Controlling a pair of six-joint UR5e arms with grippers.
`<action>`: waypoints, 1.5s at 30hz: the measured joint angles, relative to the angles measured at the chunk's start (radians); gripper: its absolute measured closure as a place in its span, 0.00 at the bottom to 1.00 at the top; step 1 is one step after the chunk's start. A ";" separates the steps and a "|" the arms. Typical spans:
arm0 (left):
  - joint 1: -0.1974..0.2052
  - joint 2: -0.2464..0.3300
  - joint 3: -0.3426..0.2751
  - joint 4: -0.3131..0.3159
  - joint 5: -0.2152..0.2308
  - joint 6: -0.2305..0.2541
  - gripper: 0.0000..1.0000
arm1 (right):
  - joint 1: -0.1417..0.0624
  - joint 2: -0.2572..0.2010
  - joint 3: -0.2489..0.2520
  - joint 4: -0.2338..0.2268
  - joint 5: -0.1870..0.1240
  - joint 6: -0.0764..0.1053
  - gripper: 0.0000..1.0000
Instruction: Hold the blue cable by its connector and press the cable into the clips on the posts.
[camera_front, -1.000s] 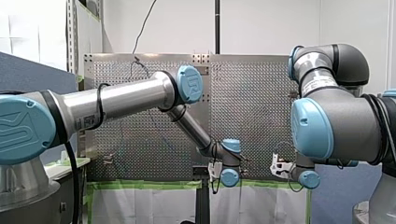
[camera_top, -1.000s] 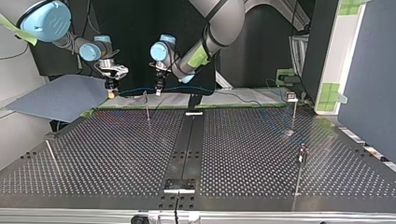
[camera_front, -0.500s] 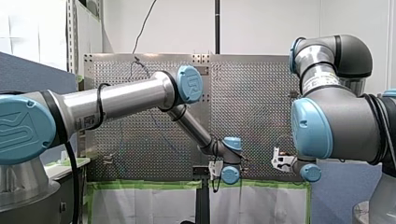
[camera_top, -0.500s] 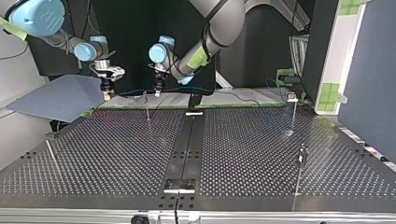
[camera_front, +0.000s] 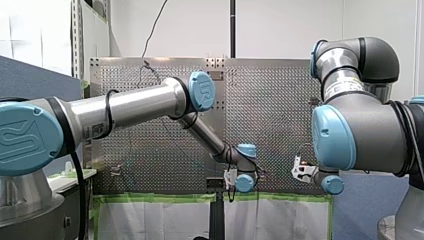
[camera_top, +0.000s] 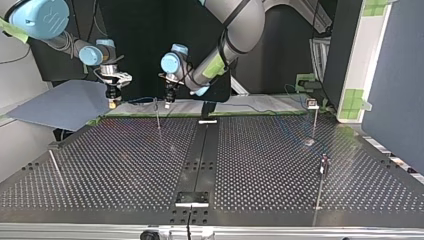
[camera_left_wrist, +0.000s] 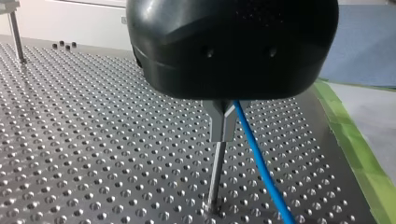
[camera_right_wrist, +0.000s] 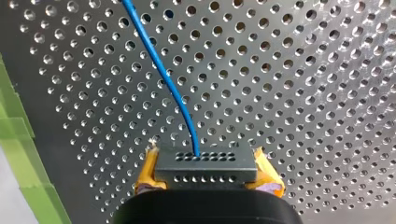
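Note:
The blue cable ends in a black connector, and my right gripper is shut on it with its yellow pads. In the top view, my right gripper holds that end at the far left edge of the table. The cable runs from there to my left gripper, which is right at a thin post. In the left wrist view, the post's clip stands right under the black gripper body. The cable passes close along the clip's side.
More thin posts stand on the perforated table: one at the top view's far right, one nearer on the right, and one at the left. A blue-grey sheet lies beyond the table's left corner. Green tape lines the table edge.
My right gripper has shifted a little towards the top view's left with the connector. My left gripper has risen slightly, and the cable has moved with it.

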 joint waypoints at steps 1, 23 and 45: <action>0.003 0.000 0.001 -0.002 0.003 0.000 1.00 | 0.001 0.000 -0.002 -0.001 0.000 0.003 1.00; 0.051 -0.043 0.015 -0.074 0.059 -0.002 1.00 | 0.014 0.015 -0.070 0.002 0.004 0.039 1.00; 0.076 -0.043 0.126 -0.153 0.063 -0.005 1.00 | 0.010 0.022 -0.142 0.011 0.003 0.065 1.00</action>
